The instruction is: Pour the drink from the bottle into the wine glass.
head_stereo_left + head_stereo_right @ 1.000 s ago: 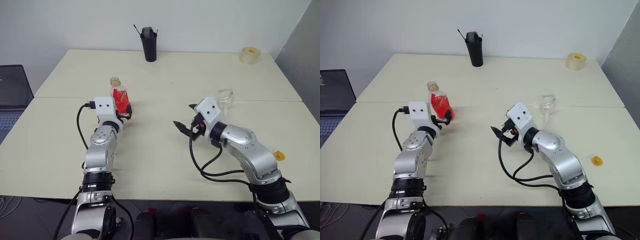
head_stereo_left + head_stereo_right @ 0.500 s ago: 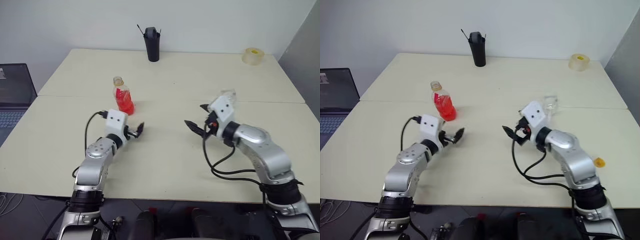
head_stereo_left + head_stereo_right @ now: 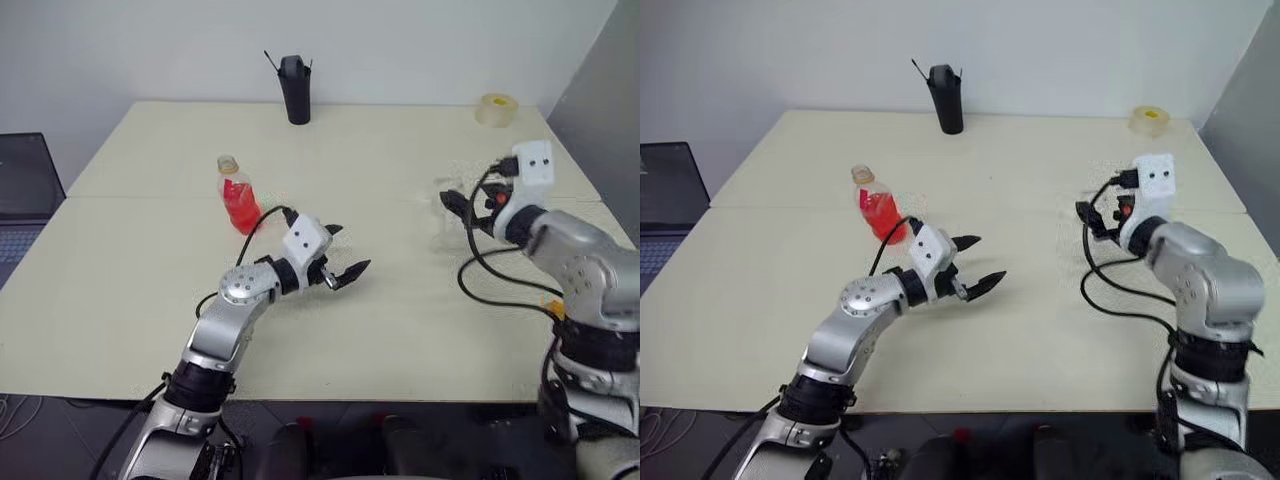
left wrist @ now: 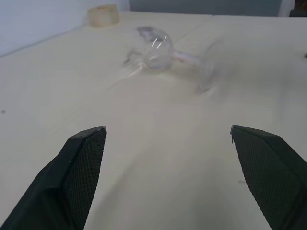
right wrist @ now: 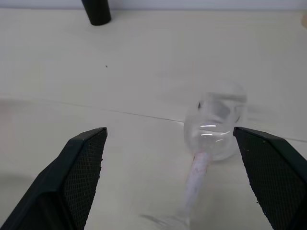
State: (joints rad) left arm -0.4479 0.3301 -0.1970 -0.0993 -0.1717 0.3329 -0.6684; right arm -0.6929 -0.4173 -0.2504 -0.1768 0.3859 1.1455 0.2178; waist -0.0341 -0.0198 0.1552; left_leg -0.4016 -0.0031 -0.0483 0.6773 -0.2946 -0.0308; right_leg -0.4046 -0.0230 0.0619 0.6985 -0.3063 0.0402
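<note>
One bottle (image 3: pixel 239 195), one wine glass (image 5: pixel 211 136), two grippers (image 3: pixel 335 256) (image 3: pixel 458 201), jaws apart, empty.

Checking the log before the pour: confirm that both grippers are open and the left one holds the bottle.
Wrong on one point: the left gripper holds nothing. The left eye view shows the bottle standing alone on the table. Both grippers, the right too, are open.

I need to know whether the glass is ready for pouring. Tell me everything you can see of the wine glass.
The wine glass is clear and colourless, with a rounded bowl, a thin stem and a round foot. It looks empty and lies on its side on the cream table, near its right side. Nothing touches it; the right gripper is open just beside it.
</note>
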